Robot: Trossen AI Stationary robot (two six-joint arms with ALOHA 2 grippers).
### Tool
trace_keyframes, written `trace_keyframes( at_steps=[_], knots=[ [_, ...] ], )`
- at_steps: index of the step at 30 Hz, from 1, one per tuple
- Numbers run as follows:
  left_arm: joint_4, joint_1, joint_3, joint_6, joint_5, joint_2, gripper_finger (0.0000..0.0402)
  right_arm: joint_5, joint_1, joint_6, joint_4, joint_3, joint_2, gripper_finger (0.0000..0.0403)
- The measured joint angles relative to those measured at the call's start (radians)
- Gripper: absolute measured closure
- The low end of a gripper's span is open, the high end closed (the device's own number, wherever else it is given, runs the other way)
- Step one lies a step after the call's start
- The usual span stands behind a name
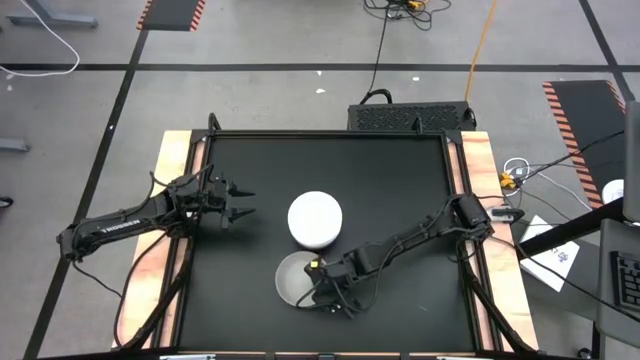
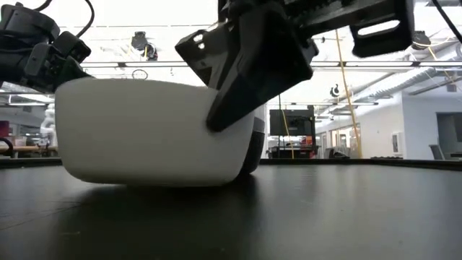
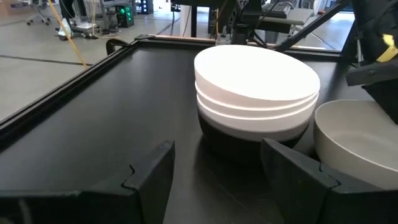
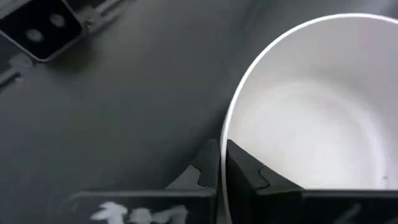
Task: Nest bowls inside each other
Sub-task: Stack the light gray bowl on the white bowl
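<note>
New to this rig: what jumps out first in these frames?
A stack of bowls, white on top and black at the bottom, stands mid-table. Right beside it, the right gripper pinches the rim of a lone white bowl near the front edge. The left gripper waits open, left of the stack.

white bowl (image 1: pixel 292 278), white-over-black stack (image 1: pixel 315 219), black table (image 1: pixel 400 180)

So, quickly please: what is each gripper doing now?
Left gripper: open, empty, beside the stack of nested bowls.
Right gripper: shut on the rim of the single white round bowl.
</note>
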Motion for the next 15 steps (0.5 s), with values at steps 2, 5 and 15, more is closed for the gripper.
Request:
trace_keyframes(
  at_steps=[2,5,15],
  knots=[
    [0.0,0.0,0.0,0.001,0.0,0.0,0.0163,-0.003,0.007,-0.002,-0.004,0.0,-0.011,0.04],
    [0.0,0.0,0.0,0.002,0.0,0.0,0.0163,-0.06,0.016,-0.004,0.011,0.0,-0.029,0.0401],
    [-0.001,0.0,0.0,-0.002,-0.001,0.0,0.0163,-0.078,0.051,0.02,0.011,0.0,-0.104,0.0402]
  ],
)
